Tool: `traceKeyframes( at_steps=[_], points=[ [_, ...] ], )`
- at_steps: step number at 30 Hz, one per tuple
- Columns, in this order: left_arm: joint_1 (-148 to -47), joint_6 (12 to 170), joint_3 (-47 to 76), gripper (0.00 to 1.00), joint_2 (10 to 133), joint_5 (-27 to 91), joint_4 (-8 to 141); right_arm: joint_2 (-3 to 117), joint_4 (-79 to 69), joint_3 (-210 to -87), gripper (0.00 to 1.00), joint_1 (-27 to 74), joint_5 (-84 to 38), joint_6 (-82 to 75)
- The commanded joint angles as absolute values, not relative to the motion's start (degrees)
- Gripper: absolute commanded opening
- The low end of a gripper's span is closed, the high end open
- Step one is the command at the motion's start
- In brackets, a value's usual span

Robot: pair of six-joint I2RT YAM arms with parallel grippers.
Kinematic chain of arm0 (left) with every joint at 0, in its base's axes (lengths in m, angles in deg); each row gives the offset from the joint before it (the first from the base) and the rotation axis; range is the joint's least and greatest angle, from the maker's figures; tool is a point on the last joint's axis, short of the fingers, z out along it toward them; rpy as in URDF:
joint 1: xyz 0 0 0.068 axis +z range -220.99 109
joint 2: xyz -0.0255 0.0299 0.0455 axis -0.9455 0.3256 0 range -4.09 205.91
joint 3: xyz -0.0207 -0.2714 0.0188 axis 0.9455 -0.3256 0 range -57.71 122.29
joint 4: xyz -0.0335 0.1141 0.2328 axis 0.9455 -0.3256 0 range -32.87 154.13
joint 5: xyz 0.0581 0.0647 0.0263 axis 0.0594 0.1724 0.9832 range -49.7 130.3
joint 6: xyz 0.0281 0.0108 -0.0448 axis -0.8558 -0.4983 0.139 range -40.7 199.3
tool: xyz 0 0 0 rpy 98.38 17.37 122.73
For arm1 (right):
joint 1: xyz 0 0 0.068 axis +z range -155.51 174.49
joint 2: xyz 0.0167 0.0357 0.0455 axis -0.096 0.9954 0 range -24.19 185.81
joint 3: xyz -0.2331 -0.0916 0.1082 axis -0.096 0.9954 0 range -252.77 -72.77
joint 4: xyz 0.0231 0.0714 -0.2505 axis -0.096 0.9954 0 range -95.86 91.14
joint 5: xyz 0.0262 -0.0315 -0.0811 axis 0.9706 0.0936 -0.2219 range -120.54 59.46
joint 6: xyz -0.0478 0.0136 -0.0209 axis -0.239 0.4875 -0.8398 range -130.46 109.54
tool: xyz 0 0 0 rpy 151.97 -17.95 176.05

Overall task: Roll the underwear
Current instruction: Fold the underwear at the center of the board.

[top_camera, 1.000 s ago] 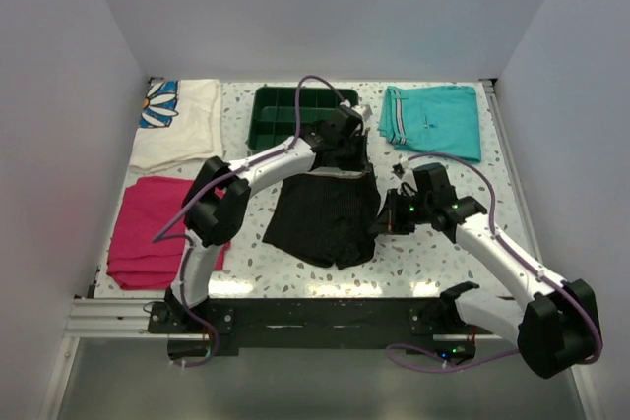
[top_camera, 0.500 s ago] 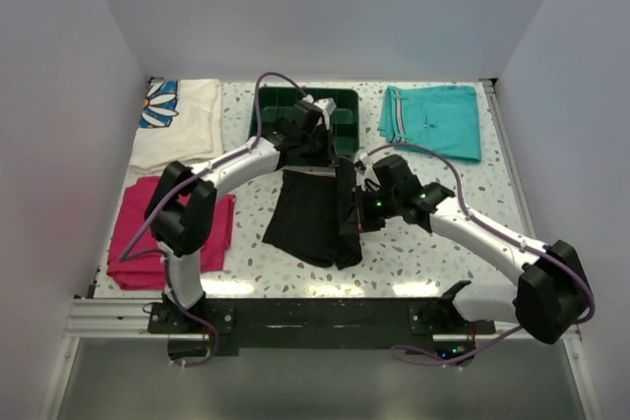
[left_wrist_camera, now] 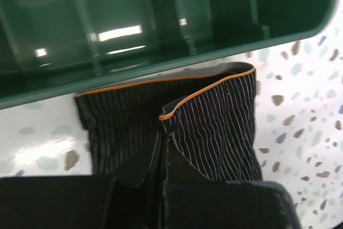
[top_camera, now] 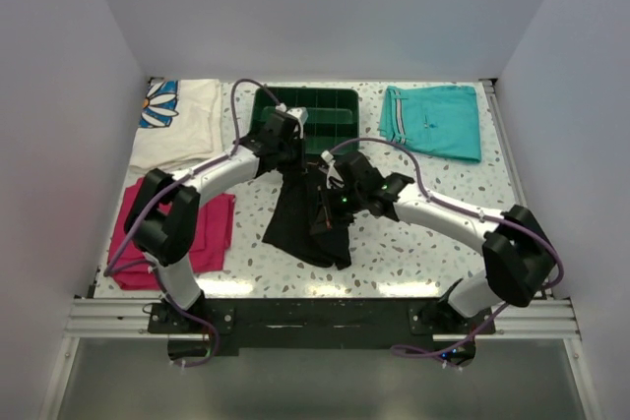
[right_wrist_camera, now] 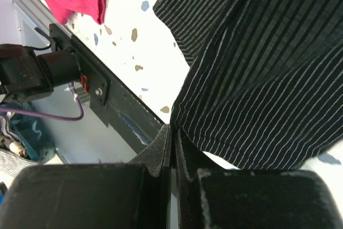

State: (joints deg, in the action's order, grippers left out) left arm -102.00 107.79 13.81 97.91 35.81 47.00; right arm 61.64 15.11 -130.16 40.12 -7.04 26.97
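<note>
Center frame: the left gripper [left_wrist_camera: 161, 148] is clamped on the underwear [top_camera: 300, 228] at its orange-edged hem — the right gripper [right_wrist_camera: 172, 131] is pinched tight on a side edge.

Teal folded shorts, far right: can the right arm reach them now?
Probably not at once: the right gripper is shut on the black striped underwear and must let go first. The speckled table towards the teal shorts looks free.
</note>
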Motion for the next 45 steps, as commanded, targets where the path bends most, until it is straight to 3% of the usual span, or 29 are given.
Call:
traceKeyframes(
  at_steps=[1, 17, 45],
  points=[
    [-98.5, 104.7, 10.1, 0.00, 93.5, 39.4, 49.2, 64.4, 11.1, -133.9, 0.00, 41.3, -6.8, 28.3],
    [-94.6, 103.5, 9.1, 0.00, 96.7, 36.1, 52.6, 77.8, 2.6, -139.9, 0.00, 42.2, -3.9, 31.5],
    [-91.9, 105.9, 8.1, 0.00, 100.4, 41.2, 49.4, 86.6, -4.5, -143.2, 0.00, 45.3, -5.1, 33.7]
  ],
)
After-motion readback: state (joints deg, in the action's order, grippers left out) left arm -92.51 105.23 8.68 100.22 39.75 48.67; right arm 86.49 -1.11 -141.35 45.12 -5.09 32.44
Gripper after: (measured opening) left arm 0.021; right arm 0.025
